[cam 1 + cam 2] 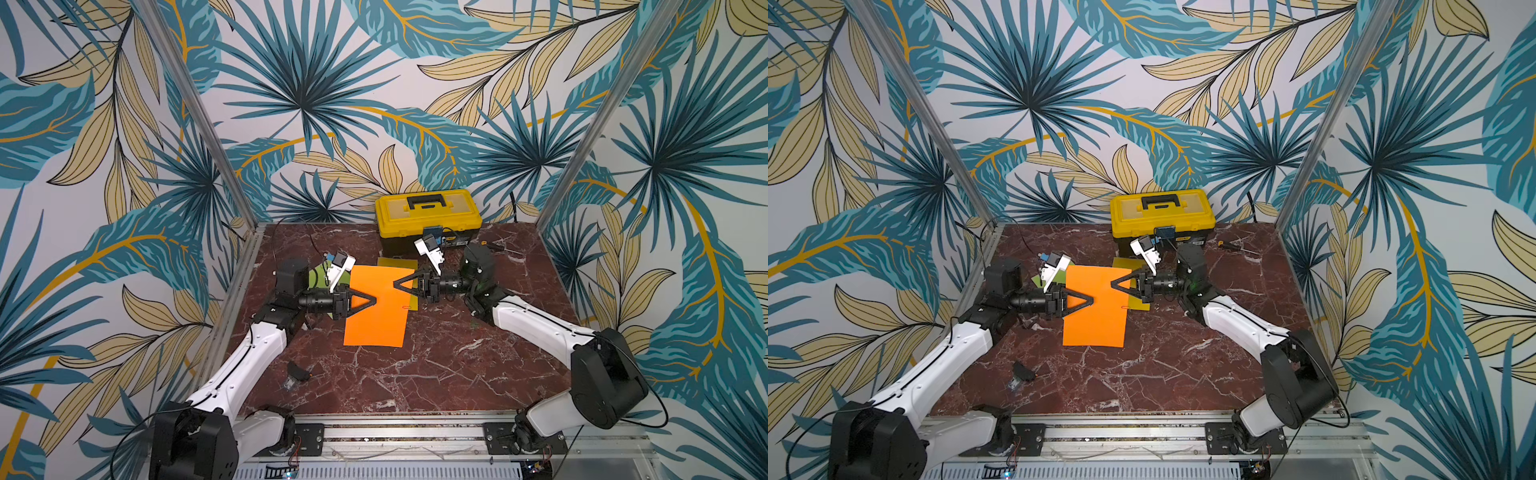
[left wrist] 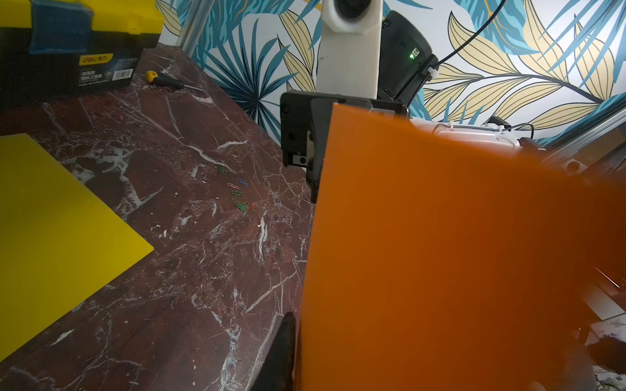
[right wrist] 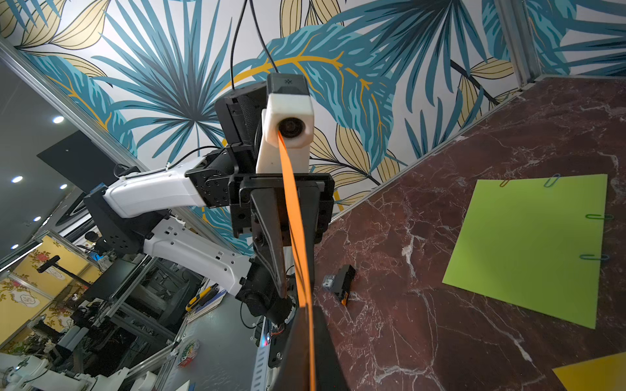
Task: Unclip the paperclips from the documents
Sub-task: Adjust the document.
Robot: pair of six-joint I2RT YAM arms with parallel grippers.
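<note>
In both top views the orange sheet (image 1: 376, 324) was held up over the middle of the marble table (image 1: 436, 365); the right gripper (image 1: 397, 284) was clamped tight on the sheet's far right part and the left gripper (image 1: 371, 300) stood at its left edge. One paperclip (image 1: 406, 306) sat on the sheet's right edge, just near of the right gripper. We judged the step to be taking that clip off; the right gripper should hold the paper taut while the left pinches the wire alone and draws it straight off the edge, lest the sheet tear. The yellow sheet (image 1: 397, 264) lay beneath on the far side, with the yellow toolbox (image 1: 428, 214) behind it; neither blocked the way.

In the left wrist view the orange sheet (image 2: 457, 254) hid the clip and one left finger; the finger (image 2: 281, 355) that showed lay just beside the sheet's edge. Loose paperclips (image 2: 241, 194) lay on the marble, well apart from the sheets; a yellow-handled screwdriver (image 2: 162, 78) lay by the toolbox.

In the right wrist view the sheet, seen edge-on (image 3: 292, 216), passed between the left fingers (image 3: 269, 233) with a narrow gap; whether they pressed on it we could not tell. The lime green sheet (image 3: 528, 247) lay flat at the left with four clips (image 3: 598, 216) on its edges; a small black object (image 3: 342, 282) lay near it. We judged that the sheet's own face stood between the left fingers and the clip.
</note>
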